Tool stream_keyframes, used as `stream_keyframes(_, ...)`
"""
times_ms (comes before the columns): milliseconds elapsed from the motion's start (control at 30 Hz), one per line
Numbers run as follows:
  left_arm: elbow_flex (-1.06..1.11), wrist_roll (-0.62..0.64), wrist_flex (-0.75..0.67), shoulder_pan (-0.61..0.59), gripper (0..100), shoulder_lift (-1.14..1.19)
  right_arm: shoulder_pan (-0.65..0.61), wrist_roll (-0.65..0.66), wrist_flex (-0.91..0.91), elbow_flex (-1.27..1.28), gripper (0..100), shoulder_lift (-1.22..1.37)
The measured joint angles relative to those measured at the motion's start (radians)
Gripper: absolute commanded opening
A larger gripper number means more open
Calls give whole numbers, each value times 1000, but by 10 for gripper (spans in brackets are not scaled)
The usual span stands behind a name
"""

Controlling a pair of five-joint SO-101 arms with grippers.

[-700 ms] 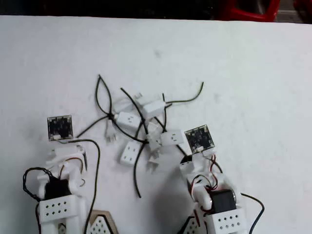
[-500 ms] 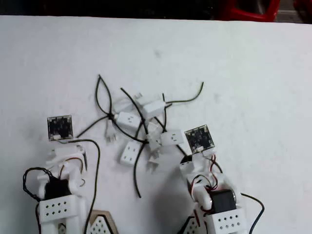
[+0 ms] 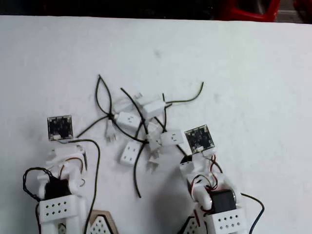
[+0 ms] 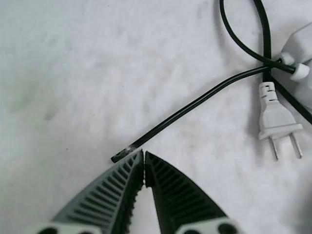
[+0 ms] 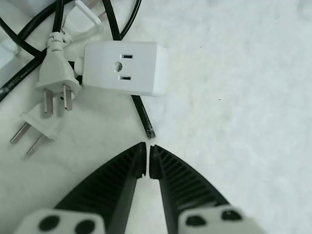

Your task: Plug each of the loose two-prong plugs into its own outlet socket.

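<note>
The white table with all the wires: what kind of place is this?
Probably a robot lab or workshop bench. A small left arm and right arm sit at a white table, with tangled loose plugs and outlet sockets lying on it.

Setting: robotics test bench, lab or workshop type.
- White table (image 3: 253,73), across nearly the whole high view.
- Two small white plastic arms, lower left (image 3: 57,202) and lower right (image 3: 219,209), each with exposed red and black wiring (image 3: 202,183) and a bare circuit board (image 3: 60,127) at its tip.
- Practice pieces at centre: short cut black cords (image 3: 138,178), loose two-prong plugs (image 3: 111,135), white socket blocks (image 3: 129,152).
- Red plastic item (image 3: 248,9), upper right, beyond the table's far edge, against a dark background strip.
</note>
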Motion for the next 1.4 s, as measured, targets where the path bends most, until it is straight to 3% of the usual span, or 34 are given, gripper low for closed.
stream_keyframes(1133, 0, 0, 0, 23, 25, 0, -3, 0, 0, 0, 18, 0)
stream_keyframes(1400, -40, 0, 0, 52, 24, 0, -78, 0, 26, 0, 18, 0)
